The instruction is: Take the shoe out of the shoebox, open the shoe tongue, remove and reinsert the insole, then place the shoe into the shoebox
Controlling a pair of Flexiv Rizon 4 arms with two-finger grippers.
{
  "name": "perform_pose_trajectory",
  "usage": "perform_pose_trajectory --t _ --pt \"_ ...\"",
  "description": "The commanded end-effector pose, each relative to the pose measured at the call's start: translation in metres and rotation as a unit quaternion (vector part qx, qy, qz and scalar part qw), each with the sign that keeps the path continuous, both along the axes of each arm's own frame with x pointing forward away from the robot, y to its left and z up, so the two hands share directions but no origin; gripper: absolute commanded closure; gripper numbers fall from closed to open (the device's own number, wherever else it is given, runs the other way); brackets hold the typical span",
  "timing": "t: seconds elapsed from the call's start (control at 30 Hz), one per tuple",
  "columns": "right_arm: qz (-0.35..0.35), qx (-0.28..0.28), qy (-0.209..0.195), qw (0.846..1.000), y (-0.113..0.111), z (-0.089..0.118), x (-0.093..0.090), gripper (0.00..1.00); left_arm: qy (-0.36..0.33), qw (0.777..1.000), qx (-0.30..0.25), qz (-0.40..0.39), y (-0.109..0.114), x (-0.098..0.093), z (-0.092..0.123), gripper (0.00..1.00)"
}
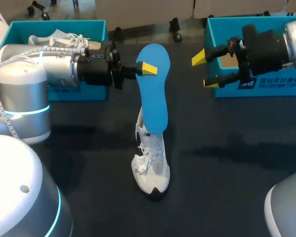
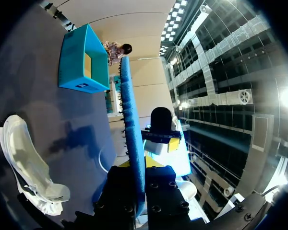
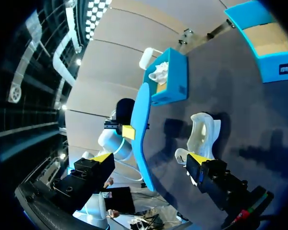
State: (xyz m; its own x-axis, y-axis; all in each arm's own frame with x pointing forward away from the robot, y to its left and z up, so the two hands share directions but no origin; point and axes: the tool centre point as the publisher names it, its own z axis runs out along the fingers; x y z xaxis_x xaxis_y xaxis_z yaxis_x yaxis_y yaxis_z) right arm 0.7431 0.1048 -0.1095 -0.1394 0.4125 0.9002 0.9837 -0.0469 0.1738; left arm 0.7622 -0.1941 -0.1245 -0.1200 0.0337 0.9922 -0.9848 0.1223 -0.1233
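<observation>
A blue insole [image 1: 154, 94] hangs in the air above the table's middle, with my left gripper [image 1: 147, 69] shut on its upper part; in the left wrist view the insole [image 2: 132, 134] shows edge-on between the fingers. Below it a white shoe [image 1: 151, 160] [image 2: 29, 167] lies on the dark table, also seen beside the left gripper as the shoe. My right gripper [image 1: 203, 70] stands open to the right of the insole, holding nothing. From the right wrist the insole [image 3: 141, 129] and the shoe [image 3: 204, 134] lie ahead of its spread fingers.
A teal shoebox [image 1: 96, 29] at the back left holds another white shoe [image 1: 64, 38]. A second teal shoebox [image 1: 222, 22] stands at the back right, behind my right arm. Dark table lies bare around the shoe.
</observation>
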Motion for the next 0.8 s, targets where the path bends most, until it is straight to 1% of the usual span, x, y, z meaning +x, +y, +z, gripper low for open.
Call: perform_pose_trajectory --t 0.03,0.23,0.37,0.8 --pt "0.004 0.079 -0.012 0.997 0.002 -0.007 -0.004 0.00 0.000 1.000 0.001 -0.001 0.000 0.001 0.000 1.00" --pt "0.014 0.088 -0.010 0.996 0.004 -0.006 0.003 0.00 0.000 1.000 0.001 -0.001 0.000 0.001 0.000 1.00" --pt "0.019 0.115 -0.011 0.993 0.005 -0.005 0.007 0.00 0.000 1.000 0.001 -0.001 0.000 0.001 0.000 1.00" --pt "0.019 0.115 -0.011 0.993 0.005 -0.005 0.007 0.00 0.000 1.000 0.001 -0.001 0.000 0.001 0.000 1.00"
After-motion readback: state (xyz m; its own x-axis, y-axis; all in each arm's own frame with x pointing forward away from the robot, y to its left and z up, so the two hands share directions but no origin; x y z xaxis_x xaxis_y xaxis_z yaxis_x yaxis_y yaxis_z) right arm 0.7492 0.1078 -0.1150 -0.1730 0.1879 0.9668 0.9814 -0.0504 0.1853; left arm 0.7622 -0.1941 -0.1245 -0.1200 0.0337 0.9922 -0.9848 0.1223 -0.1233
